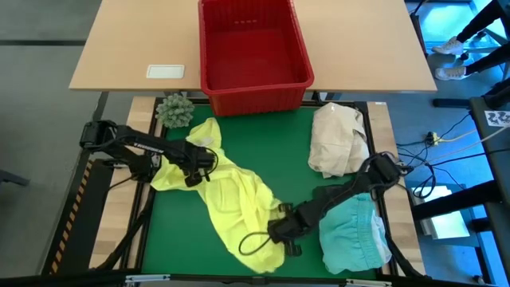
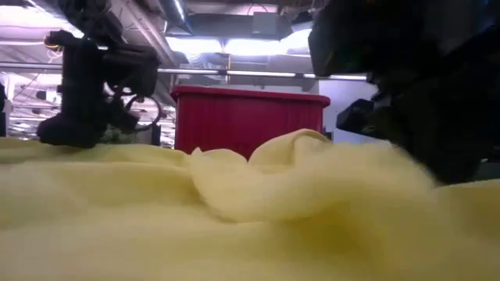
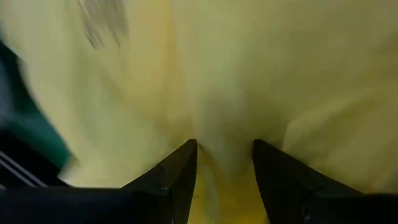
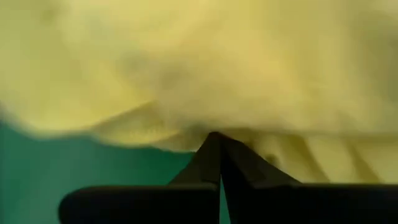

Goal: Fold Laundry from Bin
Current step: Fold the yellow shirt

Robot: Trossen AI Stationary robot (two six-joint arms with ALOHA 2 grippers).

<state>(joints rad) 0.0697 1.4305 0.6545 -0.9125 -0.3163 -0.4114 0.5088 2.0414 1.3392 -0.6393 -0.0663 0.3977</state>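
A bright yellow garment [image 1: 231, 199] lies crumpled across the green table surface, running as a diagonal band from the left of centre of the overhead frame down to the lower middle. Its surface is wrinkled, with soft raised folds that fill the foreground of the low view [image 2: 297, 179]. A light turquoise-blue garment [image 1: 351, 235] sits bunched at the lower right of the overhead frame, with a dark garment [image 1: 331, 194] just above it, partly hidden. The red bin [image 1: 253, 52], a rectangular crate with slotted sides and a thick rim, stands upright at the top centre and looks empty.
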